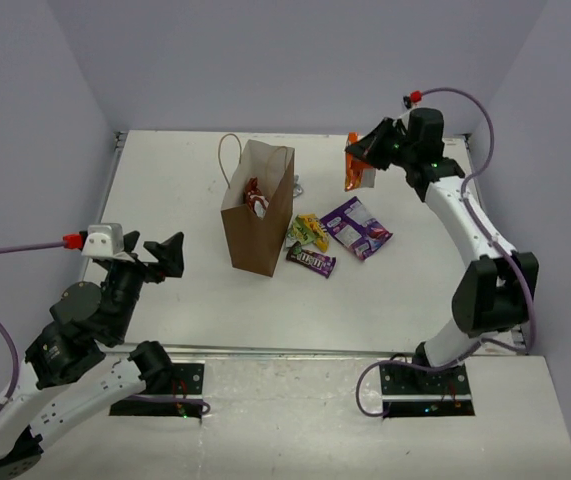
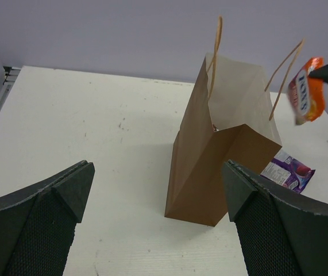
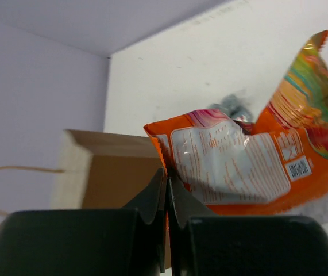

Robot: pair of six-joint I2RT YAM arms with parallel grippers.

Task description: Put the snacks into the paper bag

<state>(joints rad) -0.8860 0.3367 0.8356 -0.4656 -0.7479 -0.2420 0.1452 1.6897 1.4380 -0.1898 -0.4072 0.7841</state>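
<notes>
While one red packet (image 1: 255, 197) sat in the paper bag (image 1: 258, 235), right fingers (image 3: 146, 198) pinched an orange packet (image 3: 232, 167) at its two o'clock; the purple packet (image 1: 357, 228) and a few more lay outside, left fingers (image 2: 43, 224) wide.

The white tabletop (image 1: 165, 200) carries an upright brown kraft paper bag (image 1: 260, 215). Just to its right lie a yellow-green packet (image 1: 310, 232), a dark brown candy packet (image 1: 311, 260) and a purple packet (image 1: 357, 228).

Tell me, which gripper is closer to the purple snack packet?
Right. The right gripper hangs just behind the purple packet, shut on an orange packet. The left gripper is open, on the paper bag's other side.
</notes>
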